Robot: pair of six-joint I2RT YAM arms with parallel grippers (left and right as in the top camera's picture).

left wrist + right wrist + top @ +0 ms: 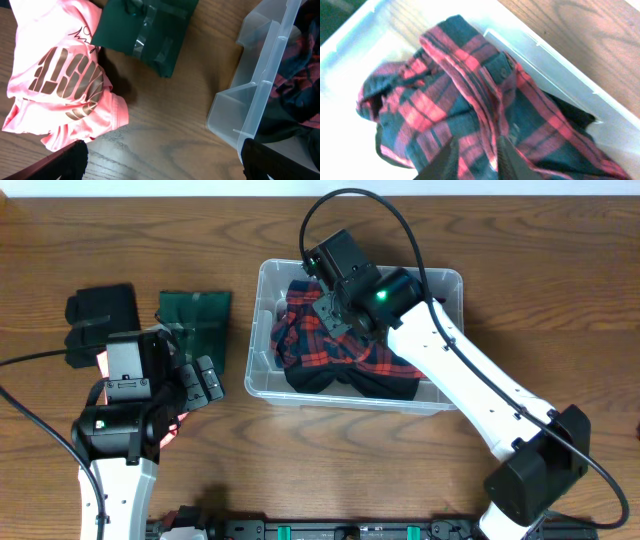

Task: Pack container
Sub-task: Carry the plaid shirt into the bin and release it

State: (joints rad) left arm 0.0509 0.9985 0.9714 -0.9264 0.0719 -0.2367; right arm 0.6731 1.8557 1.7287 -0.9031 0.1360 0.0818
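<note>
- Container [256, 360] — on table [500, 240], right of centre, holding plaid shirt [340, 365].
- Right gripper [476, 152] — above container, fingers drawn close with nothing between them, over plaid shirt.
- Left gripper [165, 162] — fingers spread wide, nothing between them, above bare wood between pink shirt [65, 85] and container.
- Green cloth [195, 320] — folded, just left of container, not touching.

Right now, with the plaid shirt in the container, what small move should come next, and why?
Probably lower the left hand onto the pink shirt and grip it: the hand is open, and that shirt lies on the table outside the container.
</note>
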